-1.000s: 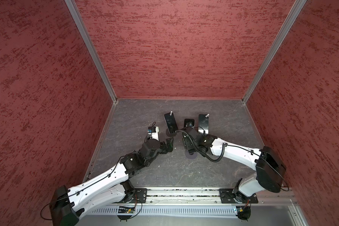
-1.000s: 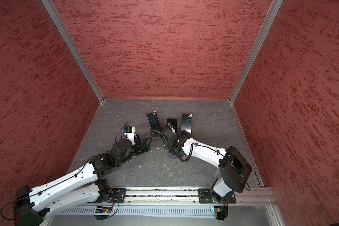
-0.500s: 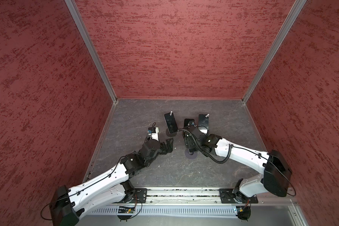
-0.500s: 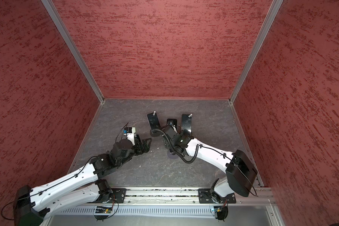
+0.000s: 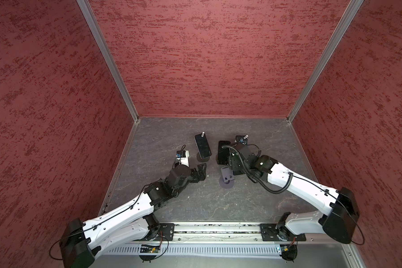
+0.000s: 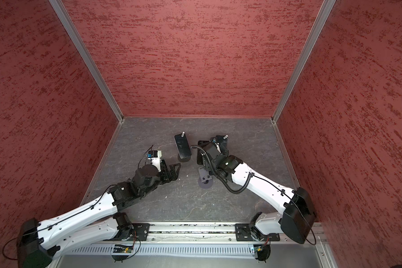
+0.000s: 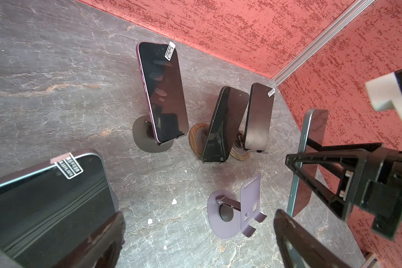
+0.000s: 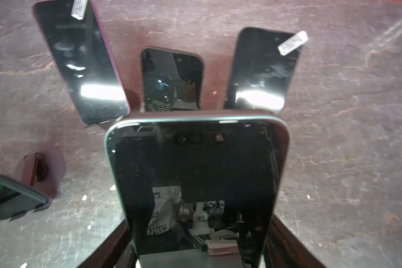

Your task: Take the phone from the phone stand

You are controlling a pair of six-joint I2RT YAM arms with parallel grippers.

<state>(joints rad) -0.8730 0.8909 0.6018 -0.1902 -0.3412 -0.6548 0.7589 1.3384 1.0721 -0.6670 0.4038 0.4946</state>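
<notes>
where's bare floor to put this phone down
Widest bare floor lies from the empty stand toward the rail. The back left corner, left of the purple phone, is bare too, and so is the strip by the right wall. Crowded: back middle, where phones on stands cluster by the right tool holding the phone.

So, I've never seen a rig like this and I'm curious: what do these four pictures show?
These are two white robot arms, the left arm and the right arm, each ending in a pincer-like gripper. Two pictures look down from above; two come from cameras on the wrists. On the grey floor several phones lean on small stands, like this purple-edged phone. The right gripper holds a teal-edged phone; the purple stand nearby is empty. The left gripper is open, holding nothing.
</notes>
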